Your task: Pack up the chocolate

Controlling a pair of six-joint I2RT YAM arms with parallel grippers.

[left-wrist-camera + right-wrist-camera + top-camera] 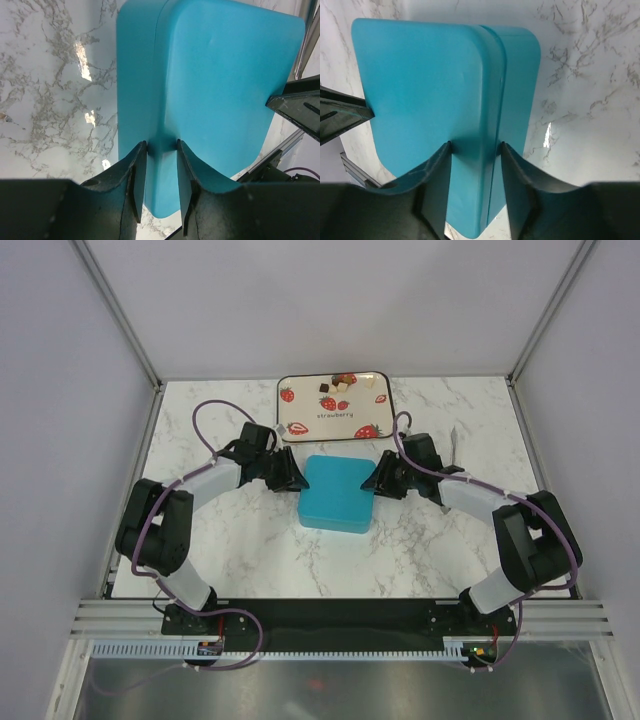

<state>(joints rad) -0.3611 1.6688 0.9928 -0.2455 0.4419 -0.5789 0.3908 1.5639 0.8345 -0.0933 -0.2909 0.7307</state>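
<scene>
The chocolate (340,383) lies as a few small dark, brown and white pieces at the far end of a white strawberry-print tray (300,415). A closed teal box (338,495) sits on the table in front of the tray. My left gripper (293,478) is at its left side. In the left wrist view the left gripper (161,147) straddles the edge of the teal box (220,75), both fingertips touching it. My right gripper (378,478) is at the opposite side. In the right wrist view the right gripper (475,146) spans the lid seam of the teal box (430,75), fingertips against it.
The marble table (440,540) runs out to grey walls on three sides. The tray stands just behind the box, close to both wrists. The other arm's finger shows at the frame edge in each wrist view.
</scene>
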